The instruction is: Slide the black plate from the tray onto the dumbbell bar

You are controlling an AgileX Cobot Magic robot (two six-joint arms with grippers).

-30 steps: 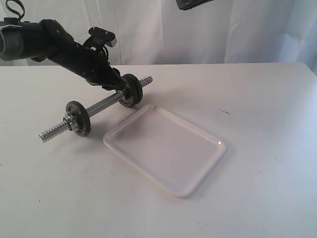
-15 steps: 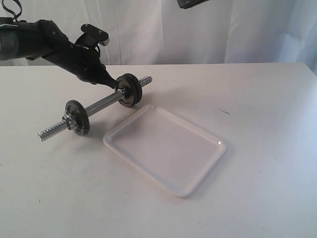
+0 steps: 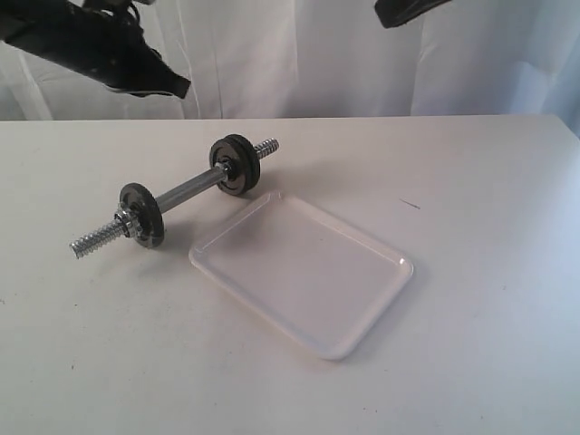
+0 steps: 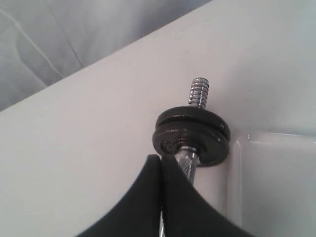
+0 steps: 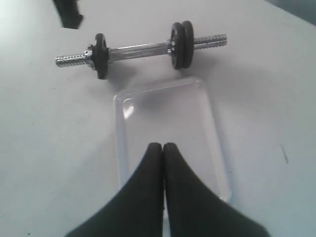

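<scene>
the tray (image 3: 308, 272), translucent white plastic with rounded corners and a low rim, lies on the matte white counter (image 3: 471, 272). just beside its far corner rests the dumbbell bar (image 3: 190, 188), smooth chrome with coarse threaded ends. the black plate (image 3: 251, 163), flat and round, sits on the bar's end nearest the tray, pressed against a second black disc (image 3: 225, 160); a lone disc (image 3: 143, 216) rides the end away from the tray. the left jaws are pinched together, empty, high up toward the lone disc's end. the right jaws, likewise closed, hang over the tray.

The left hand (image 4: 161, 157) — fingers pressed together — hangs high at the exterior view's upper left; the right hand (image 5: 163, 146), likewise closed, at top right.
</scene>
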